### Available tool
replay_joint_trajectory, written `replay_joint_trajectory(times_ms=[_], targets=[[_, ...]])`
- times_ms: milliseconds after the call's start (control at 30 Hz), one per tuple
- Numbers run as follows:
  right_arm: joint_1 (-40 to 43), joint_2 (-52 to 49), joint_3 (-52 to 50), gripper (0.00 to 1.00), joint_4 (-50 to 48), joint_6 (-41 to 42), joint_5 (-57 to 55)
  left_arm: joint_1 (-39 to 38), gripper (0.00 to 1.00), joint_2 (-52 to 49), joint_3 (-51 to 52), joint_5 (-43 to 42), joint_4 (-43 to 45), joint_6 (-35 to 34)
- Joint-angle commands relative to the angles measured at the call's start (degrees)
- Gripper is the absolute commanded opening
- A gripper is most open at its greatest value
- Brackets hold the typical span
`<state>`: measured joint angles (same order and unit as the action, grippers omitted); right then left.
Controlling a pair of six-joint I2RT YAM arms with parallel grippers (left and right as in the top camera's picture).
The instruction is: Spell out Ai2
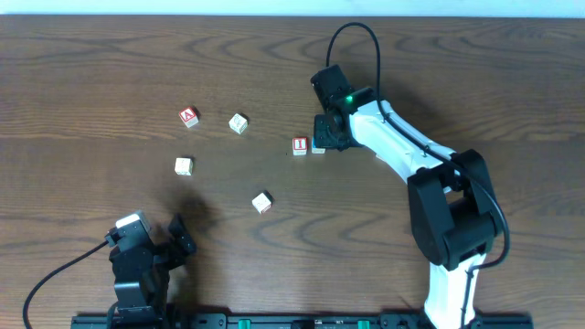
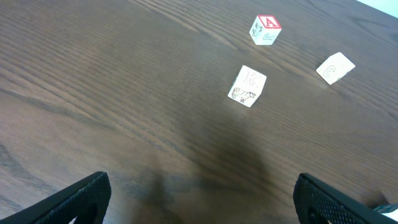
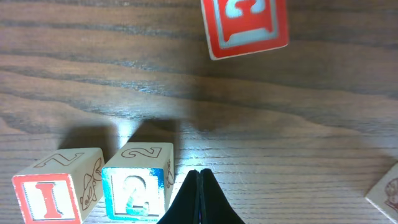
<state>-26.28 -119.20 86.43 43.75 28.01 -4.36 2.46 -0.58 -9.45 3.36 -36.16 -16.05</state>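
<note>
right pincer [image 3: 200, 186]: tips pressed together, pinching nothing; low over the tabletop [image 1: 91, 73], just beside the right side of the 2 block [image 3: 137, 183].
2 block: near mid-tabletop, a little toward the far edge, just right of the I block [image 3: 53, 190]; a thin gap or bare contact between them, cannot tell which.
A block [image 1: 188, 116]: well apart from the pair, off toward the far-left corner.
left pincer [image 2: 199, 199]: fingers spread wide, empty, by the near-left corner, aimed at the A block's side of the tabletop.
pale block [image 1: 239, 122]: lies between the A block and the I block.
red-faced block [image 3: 245, 25]: near the pair in the right wrist view; letter not legible.
state, judged: "i2" set, "A" not yet placed.
risk 1: the closed tips sit so close that any sideways drift shoves the 2 block into the I block and skews or turns the pair.
risk 2: the A block's route crosses the pale block; a low carry knocks it into the row.
risk 3: setting the A block down tight on the left bumps the I block.
risk 4: a tilted pinch rolls the A block onto a wrong face.
risk 5: both arms meeting near mid-tabletop clash.
</note>
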Motion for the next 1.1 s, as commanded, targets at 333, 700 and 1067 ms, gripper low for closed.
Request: replay_joint_trajectory(times_ms=[333,700,1067], targets=[[-1.9,-1.5,-0.2,0.01,0.8,-1.9,1.4,-0.2,0.95,0.3,0.6,0.0,-0.1,0.4],[-1.9,-1.5,-0.2,0.01,0.8,-2.0,2.6,-0.2,0.95,0.3,0.6,0.0,-0.1,0.4],[-1.9,-1.5,-0.2,0.01,0.4,-3.0,3.4,-0.2,0.95,0.3,0.6,0.0,-0.1,0.4]])
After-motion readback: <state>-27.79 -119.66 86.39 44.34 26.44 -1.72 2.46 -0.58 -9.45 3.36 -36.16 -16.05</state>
